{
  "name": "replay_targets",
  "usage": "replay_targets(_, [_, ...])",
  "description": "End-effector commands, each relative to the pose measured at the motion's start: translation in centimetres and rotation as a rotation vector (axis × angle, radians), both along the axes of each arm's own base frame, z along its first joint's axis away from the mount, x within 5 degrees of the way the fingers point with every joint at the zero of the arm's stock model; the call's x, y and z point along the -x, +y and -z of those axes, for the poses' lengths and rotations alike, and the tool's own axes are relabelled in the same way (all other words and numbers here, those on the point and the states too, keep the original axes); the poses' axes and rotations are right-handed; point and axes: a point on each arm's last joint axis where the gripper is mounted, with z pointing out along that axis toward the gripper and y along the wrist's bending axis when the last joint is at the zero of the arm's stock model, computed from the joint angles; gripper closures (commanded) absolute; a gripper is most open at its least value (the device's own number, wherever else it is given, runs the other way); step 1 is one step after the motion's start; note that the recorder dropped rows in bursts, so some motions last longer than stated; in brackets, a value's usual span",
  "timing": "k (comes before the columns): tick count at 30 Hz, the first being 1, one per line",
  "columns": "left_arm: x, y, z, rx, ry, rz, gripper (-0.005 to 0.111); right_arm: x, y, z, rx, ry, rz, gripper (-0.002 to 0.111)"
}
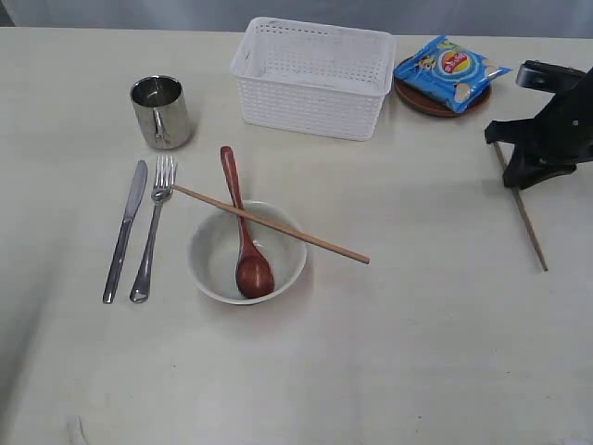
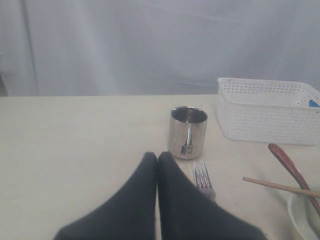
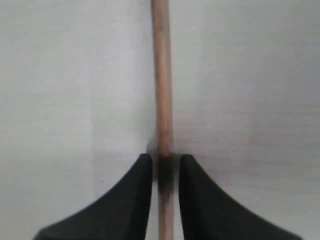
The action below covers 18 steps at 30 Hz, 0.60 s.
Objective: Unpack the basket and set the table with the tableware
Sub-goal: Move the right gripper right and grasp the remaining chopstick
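Note:
On the table an off-white bowl holds a red-brown spoon, and one chopstick lies across its rim. Knife and fork lie left of the bowl, with the steel mug behind them. The white basket stands at the back. My right gripper is low over the second chopstick. Its jaws straddle that chopstick, a thin gap on each side. My left gripper is shut and empty, high over the table.
A blue chip bag lies on the brown plate right of the basket. The basket's inside looks bare. The left arm does not show in the exterior view.

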Motion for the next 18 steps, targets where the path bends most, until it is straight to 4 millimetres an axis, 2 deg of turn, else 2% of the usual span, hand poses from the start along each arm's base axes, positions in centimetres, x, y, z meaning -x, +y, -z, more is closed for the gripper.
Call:
replay_targets(1, [0.0, 0.0, 0.0, 0.005, -0.006, 0.001, 0.107, 0.1, 0.2, 0.9, 0.011, 0.016, -0.026, 0.089])
replay_targets(5, [0.0, 0.0, 0.0, 0.005, -0.006, 0.001, 0.107, 0.2, 1.1, 0.9, 0.020, 0.028, -0.061, 0.089])
replay_targets(11, [0.0, 0.0, 0.0, 0.005, -0.006, 0.001, 0.107, 0.3, 2.1, 1.1, 0.194, 0.057, -0.108, 0.089])
replay_targets(14, [0.0, 0.0, 0.0, 0.005, -0.006, 0.001, 0.107, 0.3, 3.0, 1.1, 0.218, 0.058, -0.130, 0.089])
replay_targets(16, [0.0, 0.0, 0.0, 0.005, -0.006, 0.001, 0.107, 0.4, 3.5, 1.1, 0.202, 0.069, -0.151, 0.096])
replay_targets(18, [0.0, 0.0, 0.0, 0.005, -0.006, 0.001, 0.107, 0.5, 3.6, 1.1, 0.201, 0.083, -0.160, 0.108])
